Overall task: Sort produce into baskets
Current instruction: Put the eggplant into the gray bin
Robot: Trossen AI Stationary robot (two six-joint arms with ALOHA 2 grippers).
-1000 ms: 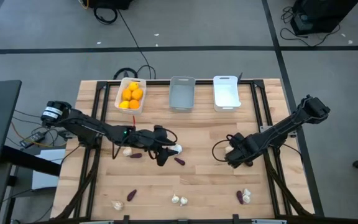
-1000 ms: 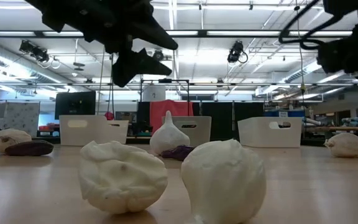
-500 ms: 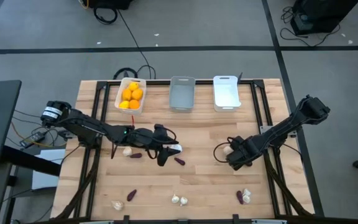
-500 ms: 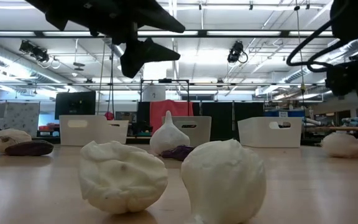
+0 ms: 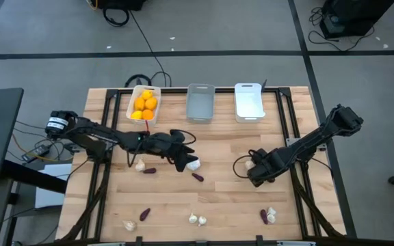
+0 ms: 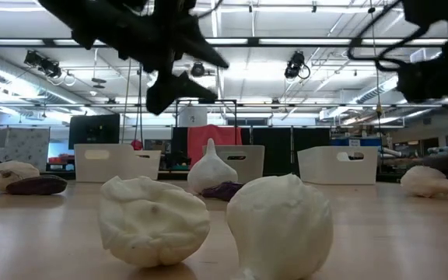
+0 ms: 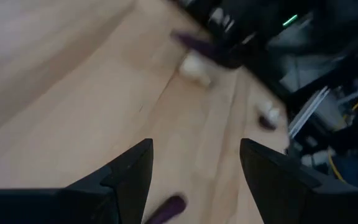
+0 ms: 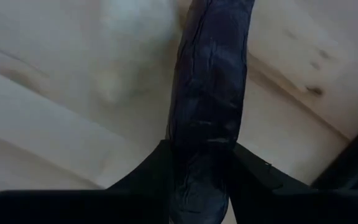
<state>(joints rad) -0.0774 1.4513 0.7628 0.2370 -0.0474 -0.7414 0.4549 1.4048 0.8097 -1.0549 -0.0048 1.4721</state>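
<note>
The right gripper (image 8: 197, 155) sits low on the table's right side, its jaws closed around a dark purple piece (image 8: 207, 93) beside a garlic bulb (image 5: 251, 164). A shallow pinch could let the piece slip out on the lift (though its skin looks wrinkled). The left gripper (image 5: 183, 158) hangs open mid-table above another bulb (image 5: 193, 164), the three baskets (image 5: 200, 102) well apart along the far edge.

Three baskets (image 5: 200, 102); four or so oranges (image 5: 144, 104); garlic bulbs (image 5: 197, 219) — about seven; five purple pieces (image 5: 197, 176).
</note>
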